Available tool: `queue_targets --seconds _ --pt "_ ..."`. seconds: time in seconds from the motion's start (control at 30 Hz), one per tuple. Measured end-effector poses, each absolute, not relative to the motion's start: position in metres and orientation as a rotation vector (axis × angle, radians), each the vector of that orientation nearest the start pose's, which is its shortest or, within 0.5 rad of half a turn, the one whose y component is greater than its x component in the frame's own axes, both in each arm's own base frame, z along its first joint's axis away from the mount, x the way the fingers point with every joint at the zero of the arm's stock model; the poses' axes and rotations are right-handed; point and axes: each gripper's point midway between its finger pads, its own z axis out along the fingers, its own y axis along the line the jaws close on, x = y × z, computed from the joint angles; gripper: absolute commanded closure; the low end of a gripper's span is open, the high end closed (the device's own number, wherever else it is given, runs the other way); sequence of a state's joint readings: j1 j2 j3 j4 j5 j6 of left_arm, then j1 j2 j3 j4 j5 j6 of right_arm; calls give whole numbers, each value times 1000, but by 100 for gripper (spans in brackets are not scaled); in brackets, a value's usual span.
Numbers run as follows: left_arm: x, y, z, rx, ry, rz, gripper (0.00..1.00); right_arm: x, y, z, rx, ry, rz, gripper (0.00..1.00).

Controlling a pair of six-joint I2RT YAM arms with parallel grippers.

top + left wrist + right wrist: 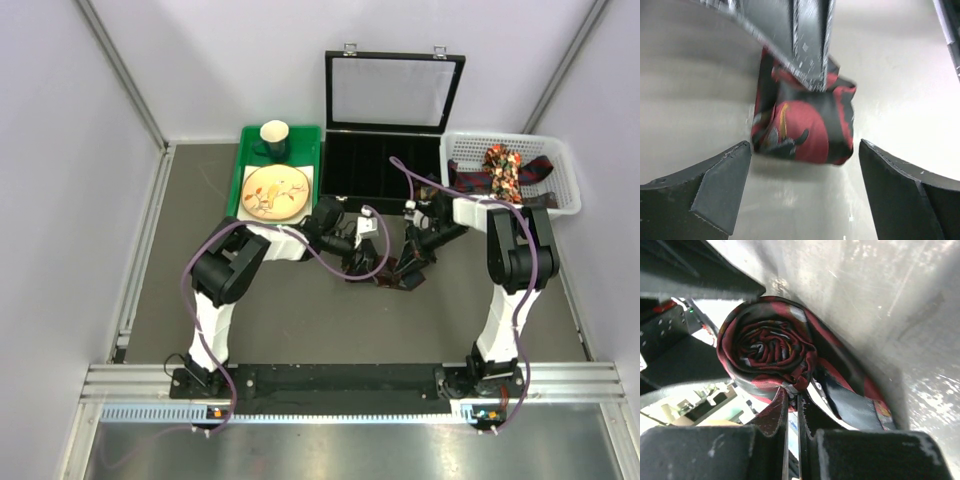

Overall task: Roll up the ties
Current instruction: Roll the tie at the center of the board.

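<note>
Your right tool (792,407) is closed tight, and its two fingers pinch the outer layer of the rolled tie (770,350) at the lower edge of the roll. In the right wrist view you look into the end of the roll: a spiral of dark red and black fabric, with a loose tail going out toward 4 o'clock.

Your left tool (804,155) is spread wide and holds nothing. In the left wrist view its two fingers (715,195) stand at 7 and 5 o'clock, both apart from the roll. The right tool's fingers come down from 12 o'clock onto the upper edge of the roll. I cannot tell if the roll rests on the counter (300,320) or is lifted a little.

From the top camera, both tools meet near the middle of the counter, and the roll is between them.

At 2 o'clock stands a white basket (560,190). Inside it lie a red-orange floral tie (503,165) and a dark striped tie (468,182), not rolled. At 12 o'clock is a black box (340,165) with dividers, its lid upright. At 11 o'clock a green tray (312,140) carries a plate (275,192) and a dark mug (274,140).
</note>
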State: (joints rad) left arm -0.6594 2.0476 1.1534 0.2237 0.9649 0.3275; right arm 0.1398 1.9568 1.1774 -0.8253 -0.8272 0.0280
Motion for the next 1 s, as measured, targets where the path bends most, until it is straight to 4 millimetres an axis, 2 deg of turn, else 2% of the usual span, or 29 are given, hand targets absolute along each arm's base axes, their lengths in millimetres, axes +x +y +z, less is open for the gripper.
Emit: queue_targets --seconds 0.17,0.33,0.4,0.43,0.53,0.7,0.83,0.93,1.0 --pt "278 -407 54 1470 1501 -1296 7 265 165 35 -146 2984 1248 100" --pt "272 -421 49 1490 1441 -1297 16 265 163 34 -146 2994 1223 100" --pt "270 -425 45 1497 1439 -1293 22 265 162 34 -146 2996 1221 100" --pt "270 -427 42 1502 1441 -1286 31 265 162 33 -146 2996 1219 100" --pt "273 -434 38 1514 1439 -1253 46 265 162 33 -147 2998 1214 100" --pt "270 -437 34 1567 1450 -1209 60 266 159 32 -155 2998 1197 100" --pt "273 -431 32 1604 1505 -1093 67 267 160 33 -178 2981 1216 68" --pt "274 -419 30 1636 1588 -975 70 270 159 34 -187 2959 1225 60" --pt "273 -410 28 1658 1640 -908 71 273 158 37 -184 2937 1246 59"
